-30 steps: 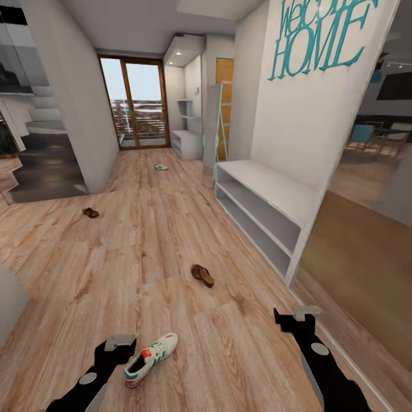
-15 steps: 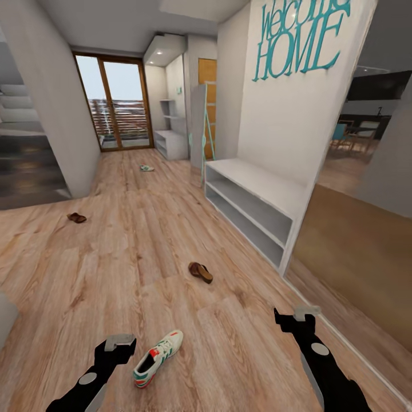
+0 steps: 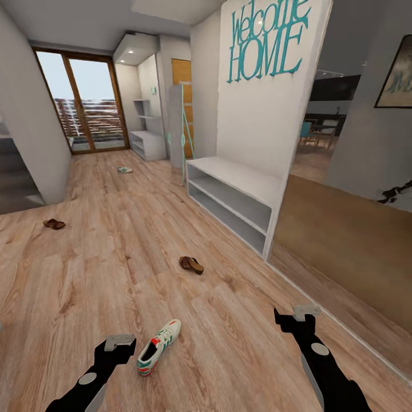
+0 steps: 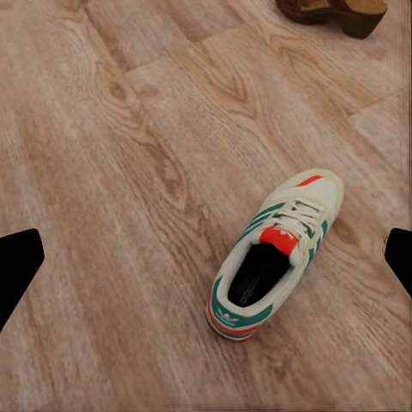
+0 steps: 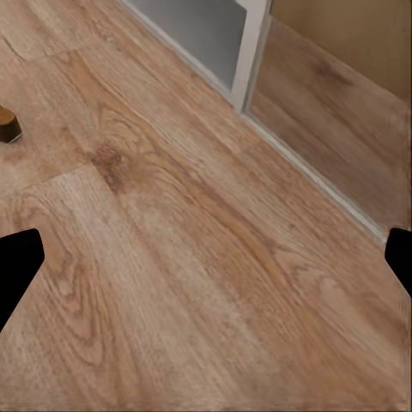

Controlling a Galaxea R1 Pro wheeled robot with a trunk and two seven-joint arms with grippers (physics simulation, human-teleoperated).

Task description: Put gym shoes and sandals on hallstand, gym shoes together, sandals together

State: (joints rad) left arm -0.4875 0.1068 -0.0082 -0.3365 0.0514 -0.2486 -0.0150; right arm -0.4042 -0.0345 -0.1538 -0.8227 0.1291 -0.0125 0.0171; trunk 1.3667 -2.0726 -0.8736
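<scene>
While both grippers' jaws stand released, the near gym shoe [image 4: 275, 253], probably light and soft-sided, suits a heel-collar grasp.

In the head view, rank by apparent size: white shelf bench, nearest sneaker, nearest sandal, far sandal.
1. White shelf bench, by far.
2. Nearest sneaker.
3. Nearest sandal.
4. Far sandal.
Both sandals probably match; the far one looks smaller only through distance. Nearness also inflates the sneaker.
</scene>
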